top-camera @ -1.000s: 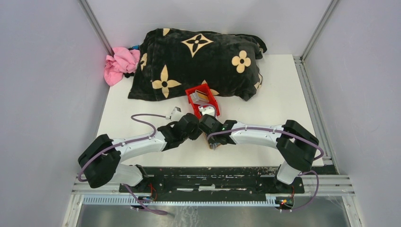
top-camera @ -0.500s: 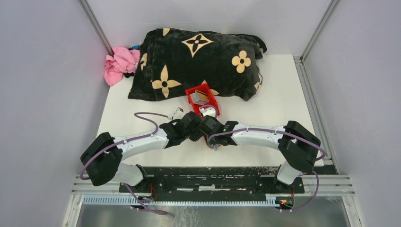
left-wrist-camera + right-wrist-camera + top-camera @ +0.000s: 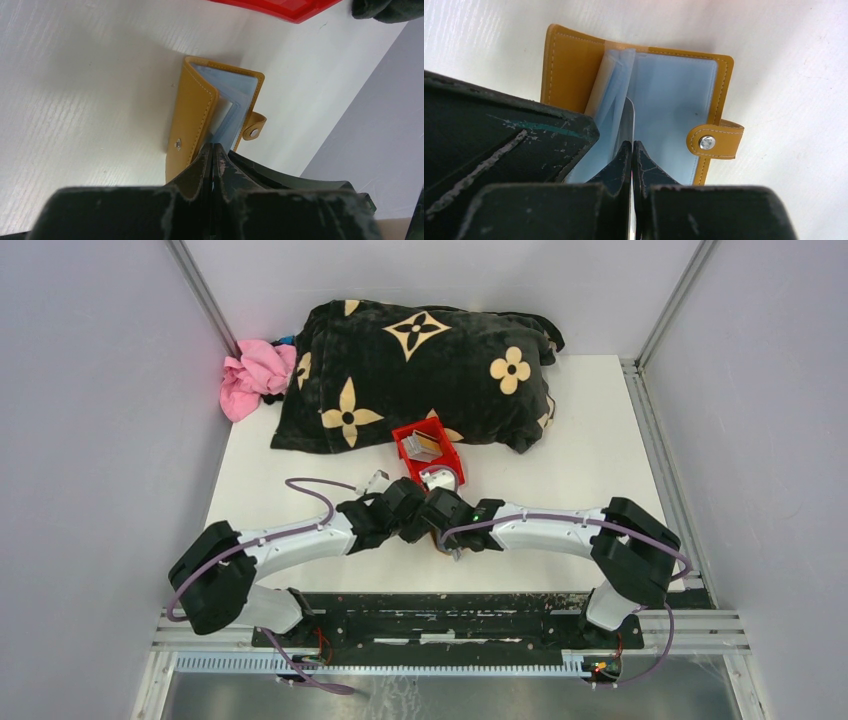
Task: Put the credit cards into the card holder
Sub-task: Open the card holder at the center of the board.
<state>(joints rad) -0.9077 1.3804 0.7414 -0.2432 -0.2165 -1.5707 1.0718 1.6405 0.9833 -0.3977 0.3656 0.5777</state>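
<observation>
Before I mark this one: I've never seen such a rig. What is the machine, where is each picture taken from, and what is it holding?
The machine is two robot arms bolted at the table's near edge. The overhead view looks down on both; the other two come from a camera on each wrist, looking past its own black fingers. On the white table lie a flowered black blanket, a pink cloth and a red bin holding grey cards. Nearer the arms lies an open tan card holder with clear pockets. The left gripper is shut on its near edge. The right gripper is shut on a thin card, seen edge-on, pointing into the pockets.
</observation>
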